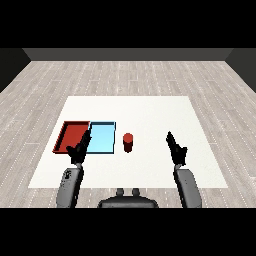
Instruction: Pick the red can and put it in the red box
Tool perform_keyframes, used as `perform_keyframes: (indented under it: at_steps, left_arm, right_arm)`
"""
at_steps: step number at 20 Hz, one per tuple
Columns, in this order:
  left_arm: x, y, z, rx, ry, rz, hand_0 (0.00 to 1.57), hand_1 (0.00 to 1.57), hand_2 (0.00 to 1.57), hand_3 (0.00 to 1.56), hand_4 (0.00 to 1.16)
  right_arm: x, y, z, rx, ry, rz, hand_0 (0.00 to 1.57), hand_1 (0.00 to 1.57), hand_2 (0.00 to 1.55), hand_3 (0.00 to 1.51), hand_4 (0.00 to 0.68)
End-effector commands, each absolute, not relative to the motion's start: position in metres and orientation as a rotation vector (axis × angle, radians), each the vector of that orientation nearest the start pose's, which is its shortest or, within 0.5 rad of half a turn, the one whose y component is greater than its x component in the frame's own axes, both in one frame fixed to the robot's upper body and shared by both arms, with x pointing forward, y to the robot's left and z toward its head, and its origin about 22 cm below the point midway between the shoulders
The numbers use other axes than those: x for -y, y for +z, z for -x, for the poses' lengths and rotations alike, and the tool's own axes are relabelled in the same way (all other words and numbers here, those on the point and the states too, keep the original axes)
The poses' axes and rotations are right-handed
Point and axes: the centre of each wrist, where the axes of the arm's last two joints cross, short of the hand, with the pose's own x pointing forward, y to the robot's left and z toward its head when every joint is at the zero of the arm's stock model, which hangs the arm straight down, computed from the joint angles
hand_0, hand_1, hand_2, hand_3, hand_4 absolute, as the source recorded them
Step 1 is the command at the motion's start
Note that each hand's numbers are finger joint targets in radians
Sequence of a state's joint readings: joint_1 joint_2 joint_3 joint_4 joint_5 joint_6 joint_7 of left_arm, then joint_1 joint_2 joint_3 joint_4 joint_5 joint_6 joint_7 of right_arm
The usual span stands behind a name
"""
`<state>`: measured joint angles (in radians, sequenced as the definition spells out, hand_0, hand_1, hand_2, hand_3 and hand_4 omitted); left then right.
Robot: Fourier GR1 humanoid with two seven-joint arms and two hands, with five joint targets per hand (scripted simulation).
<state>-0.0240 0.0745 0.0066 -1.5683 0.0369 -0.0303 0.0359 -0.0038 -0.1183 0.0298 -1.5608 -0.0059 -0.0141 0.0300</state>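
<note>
My left hand (79, 150) hangs open with straight fingers, holding nothing, over the flat, shallow-walled red tray (71, 136) and light blue tray (102, 138). At three o'clock of them the smooth cylindrical red can (128, 142) stands upright on the white table (150, 112), long axis vertical. My right hand (176, 148) is open, empty.

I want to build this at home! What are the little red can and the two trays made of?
Hard to say for sure. The red can is plain, matte red with no shine or label, so it could be painted metal or plastic. The red tray and the blue tray have thin raised rims and flat, even colour, most like plastic. The white table looks smooth and dull.
</note>
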Motion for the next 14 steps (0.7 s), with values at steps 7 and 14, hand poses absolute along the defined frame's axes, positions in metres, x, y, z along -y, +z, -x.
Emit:
perform_keyframes:
  at_steps: [7,14]
  left_arm:
    - [-0.242,0.046,-0.26,1.947,-0.019,0.009,0.0,0.0,0.0,0.0,0.0]
    - [-0.254,0.031,-0.246,2.025,-0.001,-0.004,0.0,0.0,0.0,0.0,0.0]
  right_arm:
    - [0.232,0.028,-0.25,1.861,0.052,-0.072,0.0,0.0,0.0,0.0,0.0]
    - [0.232,-0.001,-0.234,1.939,0.052,-0.087,0.0,0.0,0.0,0.0,0.0]
